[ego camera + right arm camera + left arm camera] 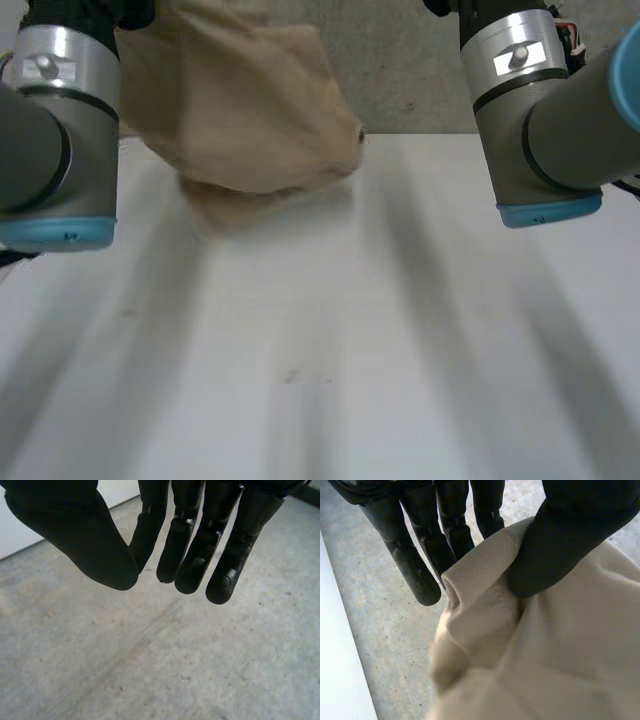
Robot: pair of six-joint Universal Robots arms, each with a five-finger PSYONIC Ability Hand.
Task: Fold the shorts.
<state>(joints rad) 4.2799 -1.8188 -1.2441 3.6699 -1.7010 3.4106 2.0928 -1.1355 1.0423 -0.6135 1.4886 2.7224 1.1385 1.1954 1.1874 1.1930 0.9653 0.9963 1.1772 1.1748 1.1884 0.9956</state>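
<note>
The beige shorts (260,120) hang bunched above the far left part of the white table (350,350), their lowest folds just touching it. In the left wrist view my left hand (565,550) is shut on the shorts (545,655). Its thumb presses a stitched hem edge, and the fingers (420,575) reach down behind the cloth. My right hand (190,555) is raised high above table height, facing the grey wall. Its thumb is drawn in against the fingers (225,575), and it holds nothing. Both grey forearms frame the head view.
A speckled grey concrete wall stands beyond the table's far edge. A white wall (335,655) shows beside my left hand, and white shows again behind my right thumb.
</note>
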